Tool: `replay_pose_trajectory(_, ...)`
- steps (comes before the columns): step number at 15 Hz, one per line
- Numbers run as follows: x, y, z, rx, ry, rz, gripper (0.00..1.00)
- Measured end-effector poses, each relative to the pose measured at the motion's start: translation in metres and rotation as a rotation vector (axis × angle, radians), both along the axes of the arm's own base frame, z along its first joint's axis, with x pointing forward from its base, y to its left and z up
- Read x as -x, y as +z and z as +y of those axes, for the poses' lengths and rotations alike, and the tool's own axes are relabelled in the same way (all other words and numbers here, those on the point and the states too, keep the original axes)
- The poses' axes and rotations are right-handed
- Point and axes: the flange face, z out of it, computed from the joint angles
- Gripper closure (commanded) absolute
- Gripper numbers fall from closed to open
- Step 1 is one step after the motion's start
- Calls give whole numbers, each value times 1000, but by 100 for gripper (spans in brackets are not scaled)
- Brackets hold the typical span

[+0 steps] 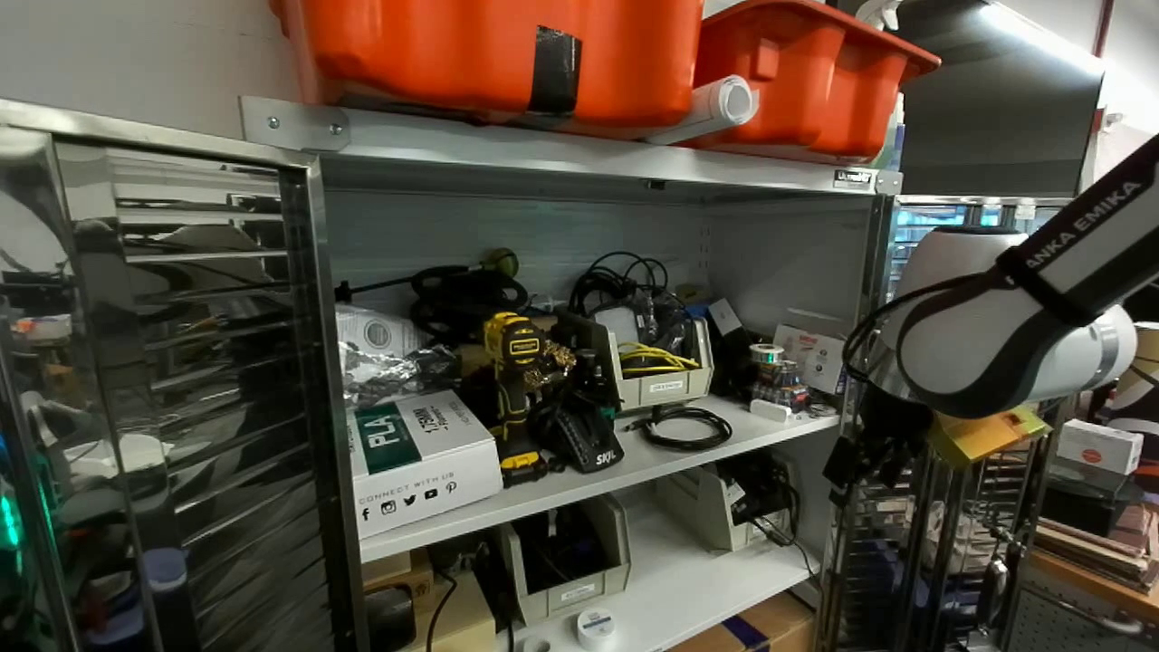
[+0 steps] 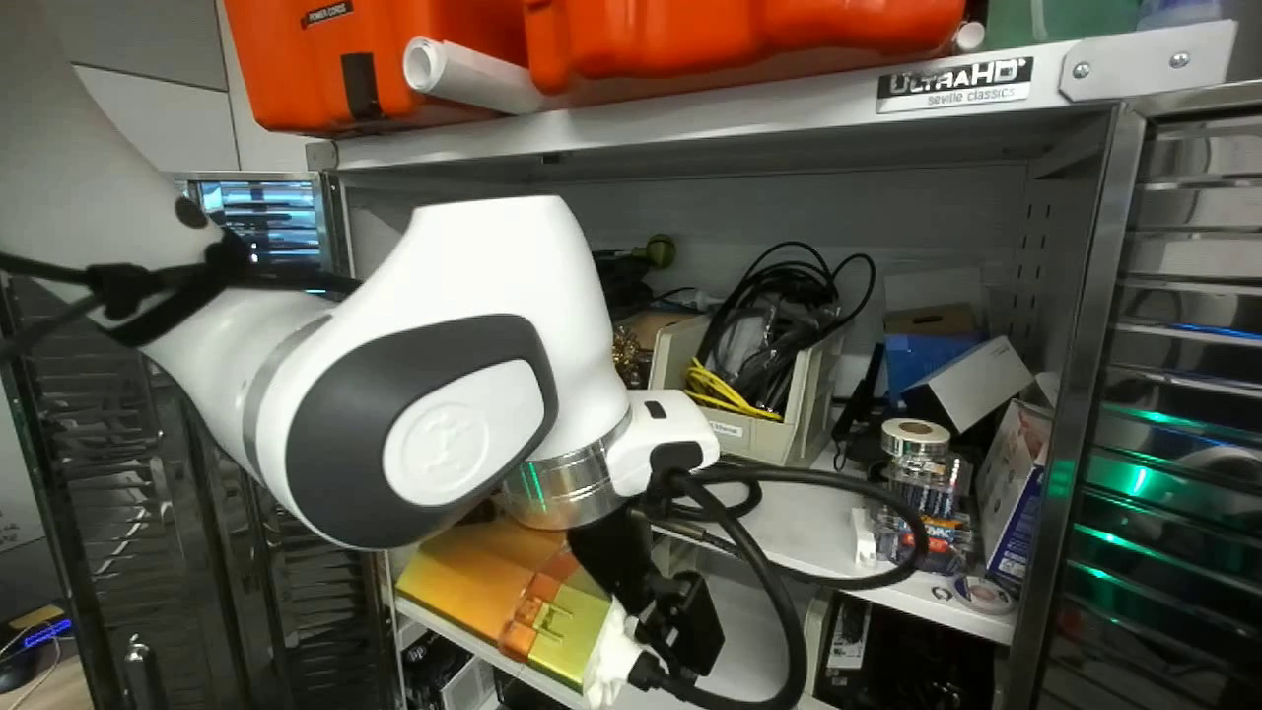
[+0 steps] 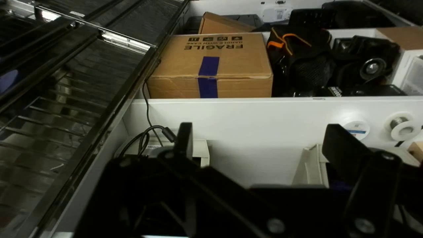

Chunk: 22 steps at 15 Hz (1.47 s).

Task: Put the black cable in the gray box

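Metal cabinet (image 1: 589, 156) with a white bench (image 1: 638, 459) inside, seen in both exterior views. One coiled black cable (image 1: 685, 429) lies on the bench, just in front of the gray box (image 1: 665, 389); yellow cable (image 1: 647, 359) and further dark cables (image 2: 784, 350) sit inside that box. Near it stands a drill (image 1: 514, 349). Wrist view: the claw (image 3: 260, 135) is spread wide. Orange tubs (image 1: 498, 54) rest above.

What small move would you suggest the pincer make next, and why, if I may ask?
I would likely ease the open, empty pincer toward the coiled black cable, since that cable lies on the white shelf in front of the gray bin holding yellow cable.
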Motion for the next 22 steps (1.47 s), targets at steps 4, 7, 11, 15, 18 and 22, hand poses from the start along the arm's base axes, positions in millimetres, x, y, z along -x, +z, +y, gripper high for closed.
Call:
replay_pose_trajectory(4, -28, 6, -4, -33, -85, -168, 0)
replay_pose_trajectory(7, -55, 18, 2, -97, -177, -299, 0)
replay_pose_trajectory(11, -88, 27, 16, -186, -272, -369, 0)
replay_pose_trajectory(15, -112, 29, 8, -237, -371, -401, 0)
replay_pose_trajectory(18, -130, 30, 0, -270, -441, -426, 0)
replay_pose_trajectory(22, -150, 25, 1, -327, -509, -429, 0)
